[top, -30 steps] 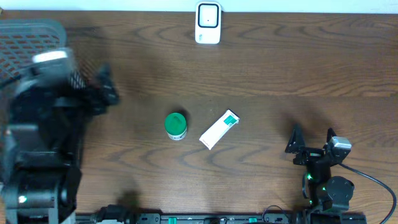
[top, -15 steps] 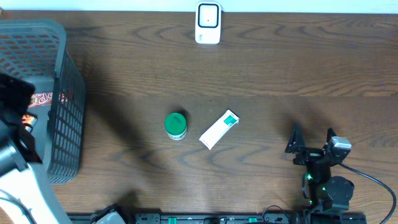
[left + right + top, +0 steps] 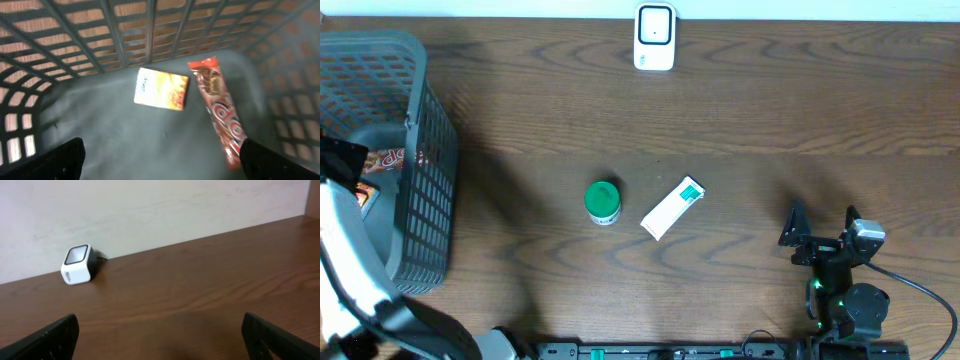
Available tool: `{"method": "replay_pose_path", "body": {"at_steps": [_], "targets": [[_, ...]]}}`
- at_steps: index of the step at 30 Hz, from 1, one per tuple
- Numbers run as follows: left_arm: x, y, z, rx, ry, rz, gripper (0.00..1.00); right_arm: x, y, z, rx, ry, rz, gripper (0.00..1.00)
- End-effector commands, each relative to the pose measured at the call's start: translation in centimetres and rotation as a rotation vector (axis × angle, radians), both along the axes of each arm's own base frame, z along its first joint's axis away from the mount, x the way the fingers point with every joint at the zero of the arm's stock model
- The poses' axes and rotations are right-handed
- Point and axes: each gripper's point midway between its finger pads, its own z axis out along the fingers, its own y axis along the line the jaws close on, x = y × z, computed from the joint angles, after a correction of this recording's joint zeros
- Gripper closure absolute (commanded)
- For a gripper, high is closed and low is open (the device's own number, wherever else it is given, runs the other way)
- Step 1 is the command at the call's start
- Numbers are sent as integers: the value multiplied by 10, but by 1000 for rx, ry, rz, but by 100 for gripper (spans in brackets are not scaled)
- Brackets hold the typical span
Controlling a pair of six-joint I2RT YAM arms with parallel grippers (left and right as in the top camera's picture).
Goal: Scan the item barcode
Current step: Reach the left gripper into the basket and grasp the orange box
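Left wrist view: left gripper [image 3: 160, 167] hung spread, empty, above basket [image 3: 100, 30]; right gripper [image 3: 820, 228] spread. I judged orange packet [image 3: 162, 89] needed straight descent, pinch across narrow width.

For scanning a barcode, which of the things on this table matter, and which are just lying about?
Likely in the job: scanner; basket; orange packet and red bar inside it; open left gripper above them.
Seemingly lying about: green jar; white tube; open right gripper, holding nothing.
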Motion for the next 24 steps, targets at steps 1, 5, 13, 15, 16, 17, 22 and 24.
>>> {"method": "replay_pose_path", "body": {"at_steps": [1, 5, 13, 15, 16, 17, 22, 24], "targets": [[1, 16, -16, 21, 47, 47, 2, 0, 1, 0, 1, 1, 2, 1], [10, 29, -37, 28, 77, 61, 1, 0, 1, 0, 1, 0, 2, 1], [16, 49, -80, 54, 180, 69, 1, 0, 1, 0, 1, 0, 2, 1], [18, 51, -91, 47, 197, 67, 2, 0, 1, 0, 1, 1, 2, 1], [19, 52, -98, 42, 204, 66, 2, 0, 1, 0, 1, 0, 2, 1], [20, 53, -103, 38, 208, 65, 2, 0, 1, 0, 1, 0, 2, 1], [23, 56, -130, 16, 238, 63, 2, 0, 1, 0, 1, 0, 2, 1], [24, 56, -138, 10, 247, 62, 2, 0, 1, 0, 1, 0, 2, 1]]}}
